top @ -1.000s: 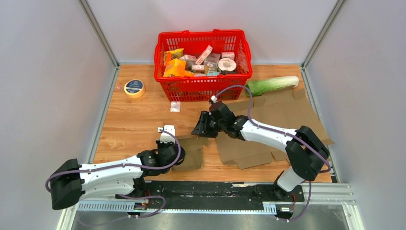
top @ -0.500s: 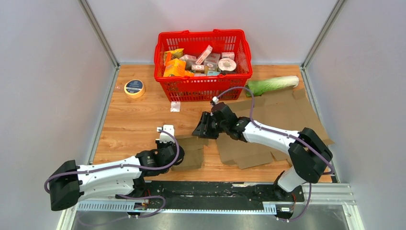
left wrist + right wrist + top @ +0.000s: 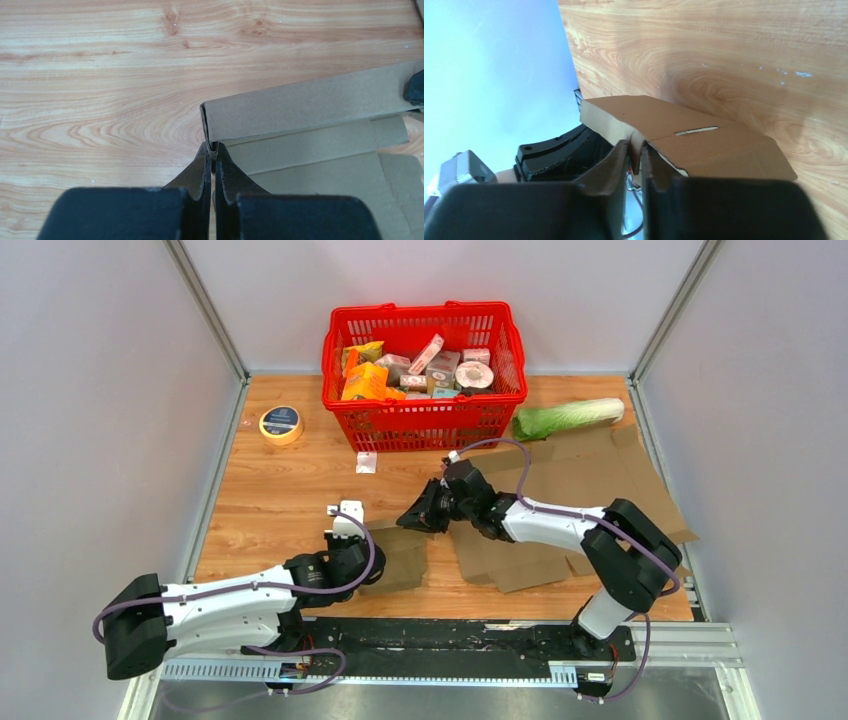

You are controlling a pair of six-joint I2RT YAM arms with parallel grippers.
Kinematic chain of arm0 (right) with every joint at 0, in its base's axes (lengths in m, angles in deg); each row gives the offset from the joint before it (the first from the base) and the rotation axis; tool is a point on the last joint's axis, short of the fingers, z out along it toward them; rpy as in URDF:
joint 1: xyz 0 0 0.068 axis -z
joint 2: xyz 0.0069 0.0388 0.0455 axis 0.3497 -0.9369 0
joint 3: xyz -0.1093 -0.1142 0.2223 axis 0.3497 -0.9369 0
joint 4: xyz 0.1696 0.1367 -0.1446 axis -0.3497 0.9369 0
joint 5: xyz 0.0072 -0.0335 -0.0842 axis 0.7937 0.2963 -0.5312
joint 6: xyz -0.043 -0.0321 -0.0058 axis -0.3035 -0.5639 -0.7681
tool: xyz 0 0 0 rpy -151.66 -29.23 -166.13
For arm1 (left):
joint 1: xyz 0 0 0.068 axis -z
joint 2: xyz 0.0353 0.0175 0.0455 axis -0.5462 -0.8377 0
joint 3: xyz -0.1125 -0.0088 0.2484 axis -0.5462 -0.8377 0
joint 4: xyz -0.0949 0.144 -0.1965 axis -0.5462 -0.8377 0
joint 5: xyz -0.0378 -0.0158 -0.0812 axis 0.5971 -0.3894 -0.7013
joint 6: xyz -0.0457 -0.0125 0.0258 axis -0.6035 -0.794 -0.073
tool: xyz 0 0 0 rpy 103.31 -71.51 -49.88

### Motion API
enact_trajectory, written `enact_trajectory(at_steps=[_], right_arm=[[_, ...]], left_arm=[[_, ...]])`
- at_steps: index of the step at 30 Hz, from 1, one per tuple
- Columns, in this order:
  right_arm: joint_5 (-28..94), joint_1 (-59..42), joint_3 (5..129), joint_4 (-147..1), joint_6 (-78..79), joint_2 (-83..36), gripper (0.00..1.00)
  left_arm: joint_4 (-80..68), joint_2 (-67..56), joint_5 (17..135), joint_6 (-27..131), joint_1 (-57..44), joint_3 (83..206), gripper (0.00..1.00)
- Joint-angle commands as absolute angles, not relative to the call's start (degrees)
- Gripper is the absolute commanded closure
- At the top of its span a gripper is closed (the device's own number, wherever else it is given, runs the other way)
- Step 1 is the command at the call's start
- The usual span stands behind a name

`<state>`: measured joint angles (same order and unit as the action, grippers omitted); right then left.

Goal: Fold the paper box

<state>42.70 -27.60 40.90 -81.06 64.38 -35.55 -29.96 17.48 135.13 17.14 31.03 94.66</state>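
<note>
Top external view: the small brown cardboard paper box (image 3: 402, 552), partly formed, lies on the wooden desk (image 3: 280, 495) between the two claws. The left claw (image 3: 212, 151) is at the box's far-left corner, pressed together on a thin upright wall edge. The right claw (image 3: 634, 148) is at the far side, pinching a flap. Flat brown cardboard sheets (image 3: 590, 480) spread to the right of the right claw, beneath its arm. A red plastic basket (image 3: 425, 420) of groceries stands beyond it. A yellow tape roll (image 3: 281, 424) lies far beyond the left claw.
</note>
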Motion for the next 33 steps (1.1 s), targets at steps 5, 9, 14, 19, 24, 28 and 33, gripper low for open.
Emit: enact_trajectory(at_steps=[5,9,14,19,24,28,33], right_arm=[[39.03,-25.14,39.55,-61.68,33.50,-21.95,0.25],[34.56,-28.65,34.61,-60.69,24.50,-16.28,0.28],[23.96,-34.45,36.52,-64.74,24.85,-20.65,0.87],[12.41,-37.45,38.90,-69.29,23.79,-27.08,1.00],[7.83,-37.54,38.21,-75.44,23.09,-31.83,1.00],[7.12,-37.97,35.66,-84.22,22.48,-33.85,1.00],[5.20,-39.03,34.68,-88.91,22.99,-36.40,1.00]], left_arm=[[-29.33,18.33,135.27,10.87,31.23,96.14,1.00],[-28.71,18.15,137.82,12.01,31.32,96.22,1.00],[-26.87,18.07,140.80,12.11,31.32,94.64,1.00],[-23.17,17.28,141.78,10.96,31.23,92.88,1.00],[-21.60,15.78,142.22,9.55,31.32,91.82,1.00],[-21.58,14.82,141.87,8.50,31.23,91.82,1.00],[-23.43,13.76,141.34,5.07,31.32,92.44,1.00]])
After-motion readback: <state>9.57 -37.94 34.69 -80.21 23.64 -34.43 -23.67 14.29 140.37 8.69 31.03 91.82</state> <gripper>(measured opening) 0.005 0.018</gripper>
